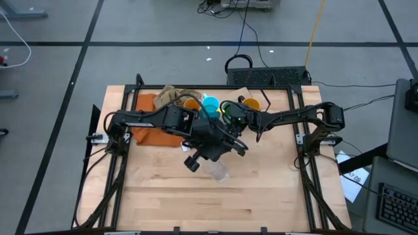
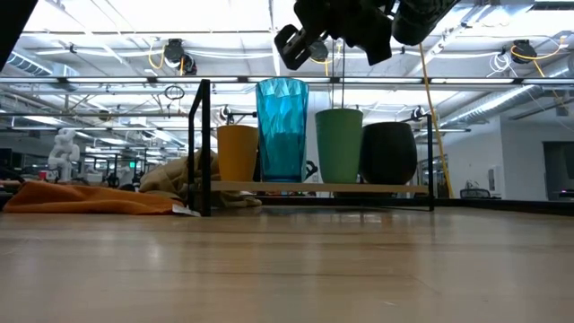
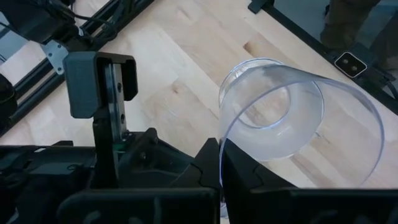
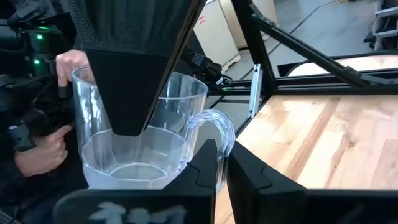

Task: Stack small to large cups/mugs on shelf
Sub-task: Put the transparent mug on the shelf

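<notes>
Beyond the pale wood table (image 2: 287, 269), bright ceiling lights (image 2: 134, 18) span the hall.

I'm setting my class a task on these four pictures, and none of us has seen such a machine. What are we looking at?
This is a robot with two dark arms at a wooden table. One camera looks straight down, one looks level across the tabletop, and one sits on each wrist.

On the table stands a small wooden shelf holding an orange cup, a tall teal tumbler, a green cup and a black mug. An orange cloth lies beside it.

The left gripper pinches the rim of a clear pitcher. The right gripper appears shut on the same handled pitcher.
</notes>
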